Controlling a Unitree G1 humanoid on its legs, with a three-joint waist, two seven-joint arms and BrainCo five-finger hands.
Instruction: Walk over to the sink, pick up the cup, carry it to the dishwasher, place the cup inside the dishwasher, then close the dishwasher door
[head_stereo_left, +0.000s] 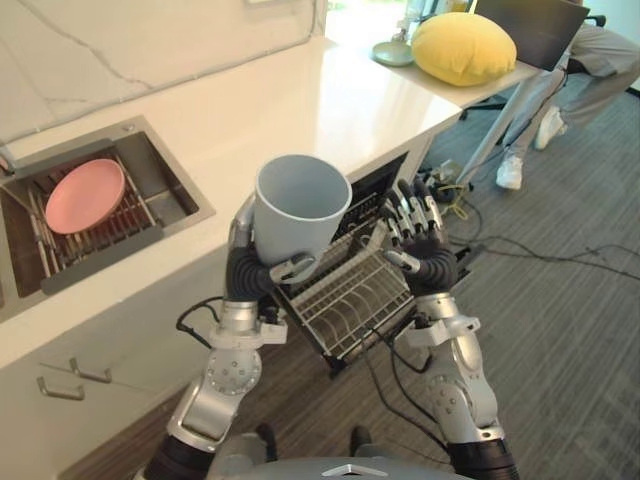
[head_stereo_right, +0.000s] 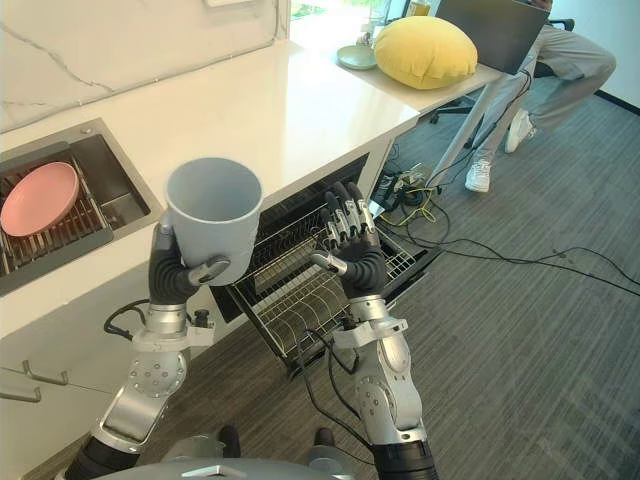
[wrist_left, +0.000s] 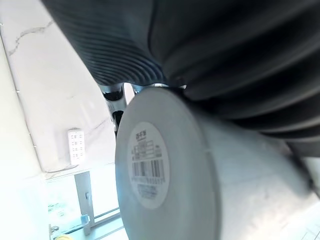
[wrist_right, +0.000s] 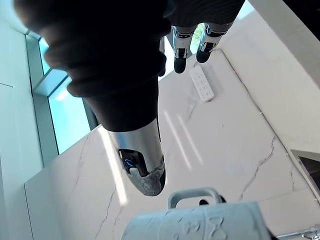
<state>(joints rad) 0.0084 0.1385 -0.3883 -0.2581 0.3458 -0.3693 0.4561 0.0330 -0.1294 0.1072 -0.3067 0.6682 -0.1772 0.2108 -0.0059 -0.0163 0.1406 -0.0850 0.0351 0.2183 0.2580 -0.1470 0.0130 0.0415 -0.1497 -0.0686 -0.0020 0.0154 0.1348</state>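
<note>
My left hand (head_stereo_left: 250, 272) is shut on the pale blue-grey cup (head_stereo_left: 300, 205), holding it upright at chest height in front of the white counter. The cup's labelled bottom (wrist_left: 150, 170) faces the camera in the left wrist view. Just below and right of the cup, the dishwasher's wire rack (head_stereo_left: 350, 295) is pulled out from under the counter. My right hand (head_stereo_left: 420, 250) is raised over the rack, to the right of the cup, open with straight fingers (wrist_right: 180, 45) and holding nothing.
The sink (head_stereo_left: 165, 185) lies at the left with a pink plate (head_stereo_left: 85, 195) on its rack. A yellow cushion (head_stereo_left: 463, 47) rests on a table at the back right, where a person (head_stereo_left: 590, 70) sits. Cables (head_stereo_left: 540, 250) trail over the floor.
</note>
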